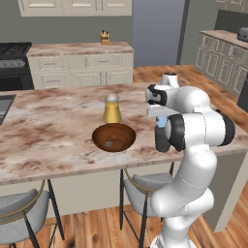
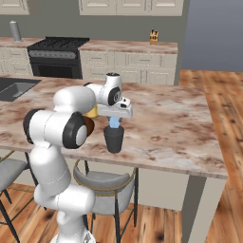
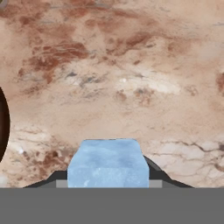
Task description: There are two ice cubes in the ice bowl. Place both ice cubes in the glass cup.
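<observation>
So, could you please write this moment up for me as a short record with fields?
gripper: shut on the pale light-blue ice cube, above the dark grey tumbler
bowl: wide dark reddish-brown wooden bowl on the marble counter, a small greyish cube inside
behind bowl: clear jar of yellow liquid
task state: no cube released into the tumbler yet, as far as visible
</observation>
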Controlling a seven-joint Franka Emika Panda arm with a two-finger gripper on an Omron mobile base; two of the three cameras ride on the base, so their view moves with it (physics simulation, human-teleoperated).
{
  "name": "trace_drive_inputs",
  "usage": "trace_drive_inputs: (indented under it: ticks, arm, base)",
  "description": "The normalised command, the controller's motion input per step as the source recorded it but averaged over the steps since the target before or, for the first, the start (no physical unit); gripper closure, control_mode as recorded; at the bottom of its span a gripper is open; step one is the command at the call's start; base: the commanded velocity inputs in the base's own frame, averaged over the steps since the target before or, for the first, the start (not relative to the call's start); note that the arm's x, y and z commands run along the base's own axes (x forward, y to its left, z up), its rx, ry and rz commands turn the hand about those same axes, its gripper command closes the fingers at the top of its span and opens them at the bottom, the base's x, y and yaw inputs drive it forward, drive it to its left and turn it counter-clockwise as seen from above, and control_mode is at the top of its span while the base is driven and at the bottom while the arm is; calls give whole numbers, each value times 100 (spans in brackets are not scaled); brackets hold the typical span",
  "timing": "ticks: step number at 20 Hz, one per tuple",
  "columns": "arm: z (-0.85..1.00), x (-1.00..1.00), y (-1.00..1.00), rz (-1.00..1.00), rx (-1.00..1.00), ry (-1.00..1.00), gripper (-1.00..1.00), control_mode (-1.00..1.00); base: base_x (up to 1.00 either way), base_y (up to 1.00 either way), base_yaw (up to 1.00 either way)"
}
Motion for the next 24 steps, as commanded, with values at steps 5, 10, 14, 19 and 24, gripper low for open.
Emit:
trace_drive_inputs:
  ticks: [5, 10, 14, 19, 24]
  arm:
    - [0, -18, 0, 0, 0, -3, 100, -100]
    - [0, -14, 0, 0, 0, -1, 100, -100]
    - [0, 0, 0, 0, 0, -1, 100, -100]
    - [-9, 0, 0, 0, 0, 0, 100, -100]
    - [-9, -3, 0, 0, 0, 0, 100, -100]
  base:
    - [0, 0, 0]
    - [0, 0, 0]
    - [0, 0, 0]
    - [0, 0, 0]
    - [0, 0, 0]
